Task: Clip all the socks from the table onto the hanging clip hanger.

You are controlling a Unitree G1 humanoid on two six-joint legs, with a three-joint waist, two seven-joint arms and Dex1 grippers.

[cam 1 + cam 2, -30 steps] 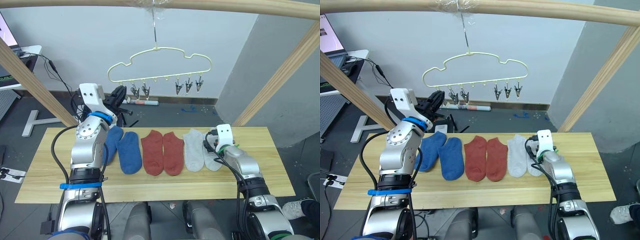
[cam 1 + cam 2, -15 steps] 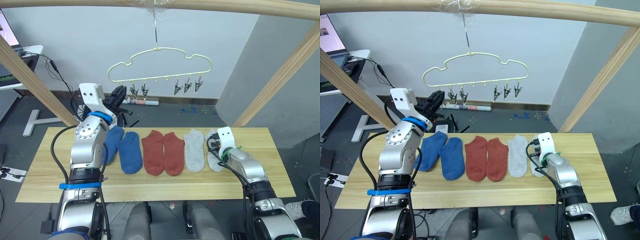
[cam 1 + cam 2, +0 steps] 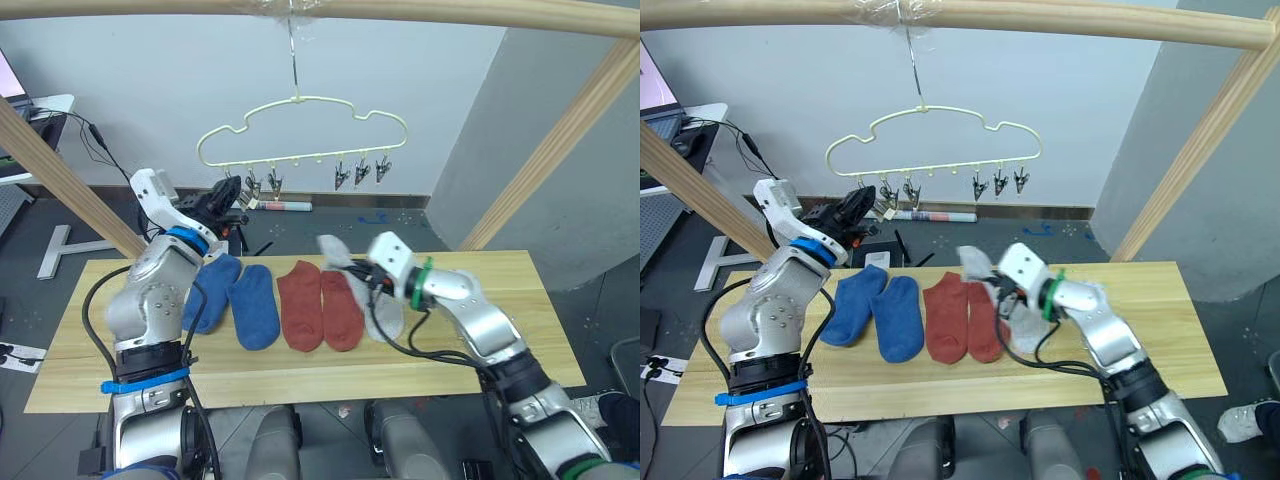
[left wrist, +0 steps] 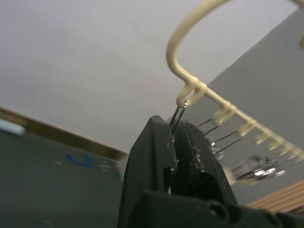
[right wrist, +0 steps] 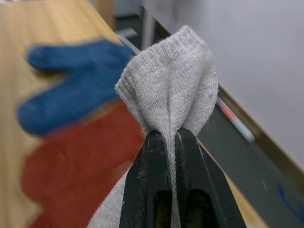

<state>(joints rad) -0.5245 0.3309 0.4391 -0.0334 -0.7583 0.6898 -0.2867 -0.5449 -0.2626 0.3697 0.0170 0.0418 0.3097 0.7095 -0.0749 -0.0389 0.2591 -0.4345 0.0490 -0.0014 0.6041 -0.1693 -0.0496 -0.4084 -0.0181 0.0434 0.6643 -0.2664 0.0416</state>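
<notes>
Above the table (image 3: 520,340), my right gripper (image 5: 172,135) pinches a grey sock (image 5: 171,83) thinly and it may slip, while my left gripper (image 4: 176,137) squeezes a hanger (image 3: 300,130) clip (image 4: 178,114) that could spring free.

Blue, rust-red, grey socks (image 3: 300,305); yellow hanger (image 3: 300,130)

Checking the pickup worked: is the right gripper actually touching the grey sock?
Touching. In the right wrist view, the right gripper has its two fingers pinched on a fold of the grey sock, which bunches up above them.

Probably a lab or workshop — bare grey floor (image 3: 330,225), loose cables (image 3: 745,150), a rough wooden pole frame (image 3: 560,150).
</notes>
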